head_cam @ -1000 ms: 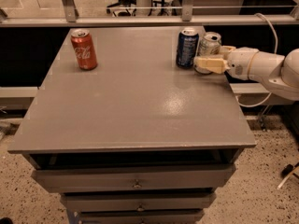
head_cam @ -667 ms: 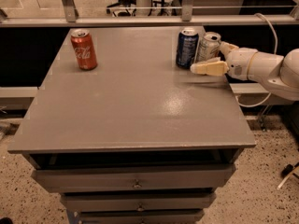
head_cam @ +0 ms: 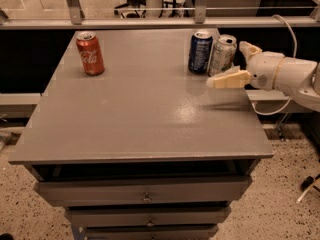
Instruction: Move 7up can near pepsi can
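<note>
The surface (head_cam: pixel 125 114) is a grey top, and under its front edge sit drawers (head_cam: pixel 145 191) with small knobs. The near half of it carries nothing but a sheen of light.

My claw (head_cam: pixel 230 65) reaches in over the right edge, toward the far right corner, on the end of my white arm (head_cam: pixel 290 74). It is spread wide. The near finger (head_cam: pixel 227 79) points left, low over the surface. The far finger (head_cam: pixel 248 49) sticks up behind it, closer to the right edge. I hold nothing.

The 7up can (head_cam: pixel 222 54) stands upright near the far right corner, just behind my near finger. Whether that finger brushes the can's foot I cannot tell. The far finger is just to the can's right, apart from it.

The pepsi can (head_cam: pixel 200 51) stands upright just left of the 7up can, the two side by side and nearly touching.

A Coke can (head_cam: pixel 90 53) stands upright near the far left corner, well apart from the other two.
</note>
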Controlling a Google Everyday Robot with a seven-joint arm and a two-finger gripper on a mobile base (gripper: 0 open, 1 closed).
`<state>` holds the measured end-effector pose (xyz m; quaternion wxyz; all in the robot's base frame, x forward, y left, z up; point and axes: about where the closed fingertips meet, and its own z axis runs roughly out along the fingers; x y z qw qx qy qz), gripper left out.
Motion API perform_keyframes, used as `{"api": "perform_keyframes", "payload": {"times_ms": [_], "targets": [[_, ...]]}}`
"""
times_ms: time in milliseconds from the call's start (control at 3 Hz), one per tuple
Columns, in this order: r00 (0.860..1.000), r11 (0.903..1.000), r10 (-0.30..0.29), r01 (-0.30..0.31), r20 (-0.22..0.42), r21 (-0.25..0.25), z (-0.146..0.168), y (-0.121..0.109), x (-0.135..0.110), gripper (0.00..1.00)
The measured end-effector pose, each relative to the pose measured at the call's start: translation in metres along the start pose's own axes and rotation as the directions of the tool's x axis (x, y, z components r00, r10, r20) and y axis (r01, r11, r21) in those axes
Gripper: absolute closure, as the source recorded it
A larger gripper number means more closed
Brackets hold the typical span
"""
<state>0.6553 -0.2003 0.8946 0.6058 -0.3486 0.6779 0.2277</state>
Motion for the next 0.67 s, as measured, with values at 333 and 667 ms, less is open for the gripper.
{"api": "perform_keyframes", "payload": {"times_ms": [333,667], "targets": [[0.996,0.9962,-0.084,0.084,0.000,-0.024,-0.0451,0.0402,-0.0253,0.00],[0.996,0.9960,-0.088,0.088,-0.003,-0.017,-0.0508,0.0401,-0.0265,0.00]]}}
